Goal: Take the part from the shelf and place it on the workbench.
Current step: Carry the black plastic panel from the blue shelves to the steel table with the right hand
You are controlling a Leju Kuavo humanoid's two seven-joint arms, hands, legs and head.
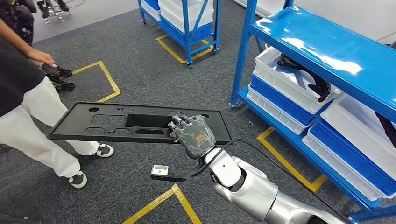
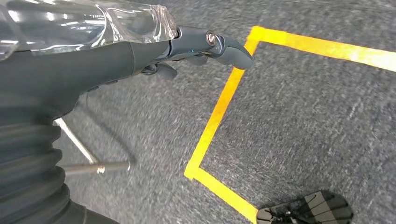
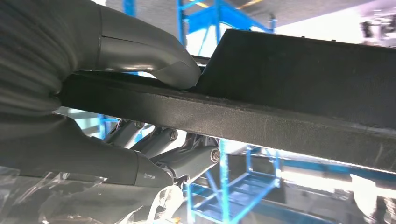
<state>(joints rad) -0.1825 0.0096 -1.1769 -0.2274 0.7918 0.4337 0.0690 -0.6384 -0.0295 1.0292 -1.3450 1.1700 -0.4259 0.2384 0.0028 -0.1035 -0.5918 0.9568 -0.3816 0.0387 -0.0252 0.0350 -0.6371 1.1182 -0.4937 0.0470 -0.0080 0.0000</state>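
The right arm is extended forward from the lower right of the head view, and the right hand [image 1: 194,135] is closed on the near long edge of the part [image 1: 116,122], a flat black panel with a rectangular recess and several cut-outs. The panel is held roughly level above the grey carpeted floor [image 1: 140,74], clear of the blue shelf [image 1: 322,49] on the right. In the right wrist view the thumb [image 3: 154,58] is pressed on one face of the panel's edge while the darker fingers [image 3: 187,156] are curled against the opposite face. The far end of the panel is seen near the legs of a person [image 1: 32,116] in white trousers, whose upper body is cut off by the frame.

In the left wrist view the left hand [image 2: 140,51] is pointed down at the carpet and yellow floor tape [image 2: 219,107]. Nothing is seen in it, and one finger is stretched out straight; whether the others are spread or curled cannot be told, since they are hidden behind the hand's own cover. White bins [image 1: 289,81] on the shelf are partly cut off, and their dark contents are hard to make out.
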